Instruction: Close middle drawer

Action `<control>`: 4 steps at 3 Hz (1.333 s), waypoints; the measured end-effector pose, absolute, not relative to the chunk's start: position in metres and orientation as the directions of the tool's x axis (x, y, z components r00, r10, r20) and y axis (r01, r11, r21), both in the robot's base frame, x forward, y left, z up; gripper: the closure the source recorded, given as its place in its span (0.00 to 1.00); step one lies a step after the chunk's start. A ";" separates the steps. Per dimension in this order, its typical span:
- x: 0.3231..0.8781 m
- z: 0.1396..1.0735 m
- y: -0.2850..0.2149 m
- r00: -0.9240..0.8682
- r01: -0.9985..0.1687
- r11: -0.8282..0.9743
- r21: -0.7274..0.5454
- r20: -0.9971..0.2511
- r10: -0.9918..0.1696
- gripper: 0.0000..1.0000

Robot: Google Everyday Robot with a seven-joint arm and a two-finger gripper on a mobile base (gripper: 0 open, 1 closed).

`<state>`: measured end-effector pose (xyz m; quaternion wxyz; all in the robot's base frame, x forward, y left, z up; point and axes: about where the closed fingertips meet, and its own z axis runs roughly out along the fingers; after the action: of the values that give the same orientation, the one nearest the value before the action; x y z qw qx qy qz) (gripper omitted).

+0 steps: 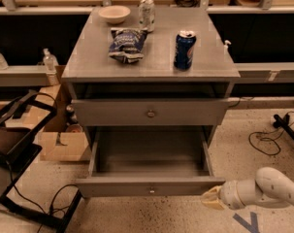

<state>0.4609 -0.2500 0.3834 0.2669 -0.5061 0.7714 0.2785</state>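
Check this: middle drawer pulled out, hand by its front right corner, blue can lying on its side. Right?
No. The camera view shows the blue can standing upright on the cabinet top. The middle drawer is pulled out, with the hand by its front right corner.

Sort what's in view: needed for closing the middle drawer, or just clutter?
Job:
middle drawer, pulled open
gripper, by its front right corner

Clutter, all on the cabinet top:
bowl
silver can
chip bag
blue can
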 end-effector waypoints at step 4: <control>0.485 0.382 -0.215 -0.312 -0.939 0.313 0.140 -0.725 -0.614 1.00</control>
<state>0.4847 -0.2152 0.3819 0.2857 -0.5121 0.7582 0.2851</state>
